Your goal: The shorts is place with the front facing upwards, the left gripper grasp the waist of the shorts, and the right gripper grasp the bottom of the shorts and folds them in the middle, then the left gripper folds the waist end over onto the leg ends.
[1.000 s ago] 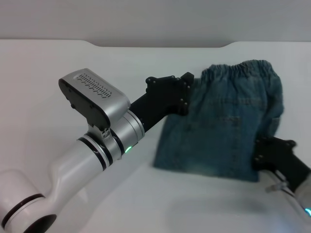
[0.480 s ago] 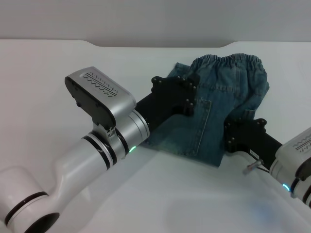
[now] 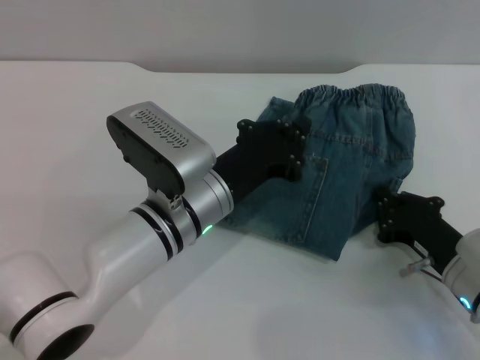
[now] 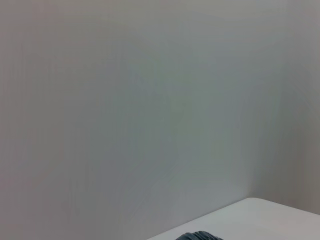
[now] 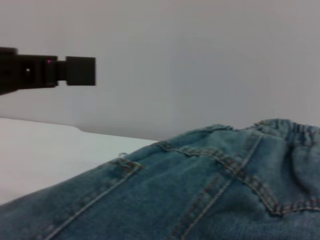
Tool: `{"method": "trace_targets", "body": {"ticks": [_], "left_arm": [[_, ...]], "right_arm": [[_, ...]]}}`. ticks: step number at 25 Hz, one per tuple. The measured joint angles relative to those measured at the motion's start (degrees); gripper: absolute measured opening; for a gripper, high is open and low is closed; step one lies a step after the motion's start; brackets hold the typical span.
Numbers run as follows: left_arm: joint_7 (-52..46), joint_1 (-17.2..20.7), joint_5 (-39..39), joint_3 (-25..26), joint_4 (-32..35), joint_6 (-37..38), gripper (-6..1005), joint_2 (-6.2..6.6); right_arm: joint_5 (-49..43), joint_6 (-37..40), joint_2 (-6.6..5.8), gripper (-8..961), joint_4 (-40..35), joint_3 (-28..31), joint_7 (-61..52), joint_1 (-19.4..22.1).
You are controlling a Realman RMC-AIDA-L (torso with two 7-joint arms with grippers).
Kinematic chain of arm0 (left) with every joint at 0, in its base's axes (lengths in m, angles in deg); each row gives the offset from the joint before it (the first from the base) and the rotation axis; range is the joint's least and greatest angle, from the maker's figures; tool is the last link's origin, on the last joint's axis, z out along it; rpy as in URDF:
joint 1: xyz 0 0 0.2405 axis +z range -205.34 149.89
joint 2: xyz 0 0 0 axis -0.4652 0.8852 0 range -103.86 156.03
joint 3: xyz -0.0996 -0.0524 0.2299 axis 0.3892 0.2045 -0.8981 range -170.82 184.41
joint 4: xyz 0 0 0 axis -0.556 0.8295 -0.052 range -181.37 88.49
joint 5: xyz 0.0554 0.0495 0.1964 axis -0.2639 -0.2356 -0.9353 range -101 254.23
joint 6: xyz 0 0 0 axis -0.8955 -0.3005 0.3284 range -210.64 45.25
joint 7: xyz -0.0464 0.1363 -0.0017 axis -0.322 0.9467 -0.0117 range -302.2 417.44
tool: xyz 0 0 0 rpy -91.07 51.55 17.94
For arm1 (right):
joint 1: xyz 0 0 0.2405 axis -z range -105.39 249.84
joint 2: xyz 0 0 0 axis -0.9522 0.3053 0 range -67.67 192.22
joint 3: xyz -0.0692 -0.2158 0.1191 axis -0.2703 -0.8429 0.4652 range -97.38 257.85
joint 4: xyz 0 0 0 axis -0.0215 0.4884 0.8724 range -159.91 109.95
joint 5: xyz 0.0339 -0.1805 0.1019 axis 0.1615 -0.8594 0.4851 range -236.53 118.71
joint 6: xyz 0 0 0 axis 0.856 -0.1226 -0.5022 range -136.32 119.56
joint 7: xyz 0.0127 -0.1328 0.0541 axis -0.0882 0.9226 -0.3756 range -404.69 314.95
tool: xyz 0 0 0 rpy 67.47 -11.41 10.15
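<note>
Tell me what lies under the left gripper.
Under the left gripper lies the shorts' folded edge on the white table. Its fingertips and the denim beneath them are hidden.

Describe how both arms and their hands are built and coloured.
Left arm: thick silver-white cylinder, black bands, green light, grey vented box on top. Left hand: black, with bolt holes. Right hand: same black make, thin cable by the wrist, green light.

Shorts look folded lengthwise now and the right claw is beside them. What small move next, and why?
Probably back the right gripper a little further off the shorts, since it sits at their near right edge. The left gripper is at the left edge near the waist of the shorts, placed for the second fold.
</note>
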Motion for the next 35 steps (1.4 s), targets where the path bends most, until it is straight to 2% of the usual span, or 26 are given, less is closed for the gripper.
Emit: {"method": "trace_targets", "body": {"ticks": [4, 10, 15, 23, 27, 31, 35], "left_arm": [[0.0, -0.2, 0.0, 0.0, -0.3, -0.2, -2, 0.00], [0.0, -0.3, 0.0, 0.0, -0.3, -0.1, -2, 0.00], [0.0, 0.1, 0.0, 0.0, 0.1, 0.2, -2, 0.00], [0.0, 1.5, 0.0, 0.5, 0.3, 1.2, -2, 0.00], [0.0, 2.3, 0.0, 0.6, 0.4, 2.7, -2, 0.00], [-0.3, 3.0, 0.0, 0.0, 0.1, 3.2, -2, 0.01], [-3.7, 3.8, -0.4, -4.9, -0.3, 3.4, -2, 0.15]], "right_arm": [[2.3, -1.5, 0.04, -1, -1.4, 1.2, 1.3, 0.3], [2.9, -8.2, 0.14, -1, -3.8, 4.3, 1.4, -0.3], [2.9, -14.6, -0.15, -1, -4.6, 4.6, 1.5, 0.1], [2.3, -25.3, 0.02, 0, -7.6, 4.0, 1.5, 1.1], [2.3, -26.7, -0.04, 0, -8.9, 4.8, 1.6, 1.7], [2.5, -26.7, -0.15, 0, -12.2, 8.2, 1.6, 1.1], [2.3, -26.7, -0.29, 0, -12.8, 11.4, 1.6, 1.5]]}}
